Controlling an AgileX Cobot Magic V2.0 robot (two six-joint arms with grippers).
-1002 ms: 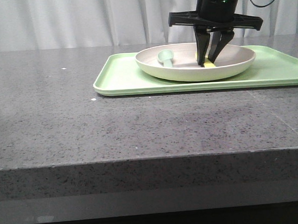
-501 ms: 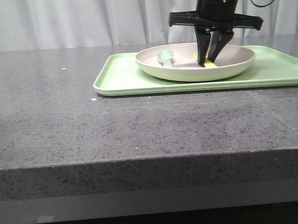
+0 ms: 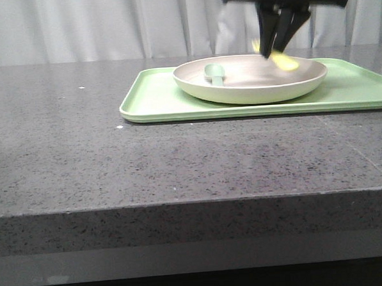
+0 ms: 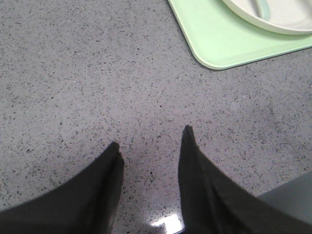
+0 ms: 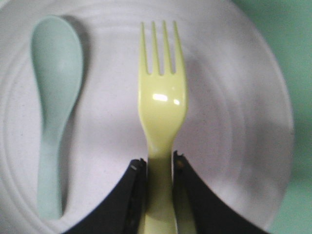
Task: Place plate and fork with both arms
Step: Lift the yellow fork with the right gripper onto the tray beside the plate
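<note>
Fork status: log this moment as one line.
right tool: shut on fork, above plate | spoon: in plate | left tool: open, empty | plate on tray

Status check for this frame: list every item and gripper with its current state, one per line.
Fork: gripped by the handle, lifted above the plate.
Plate: resting on the tray, holding the spoon.
Spoon: lying in the plate.
Tray: flat on the table.
Right gripper: shut on the fork.
Left gripper: open, empty, over bare table.
</note>
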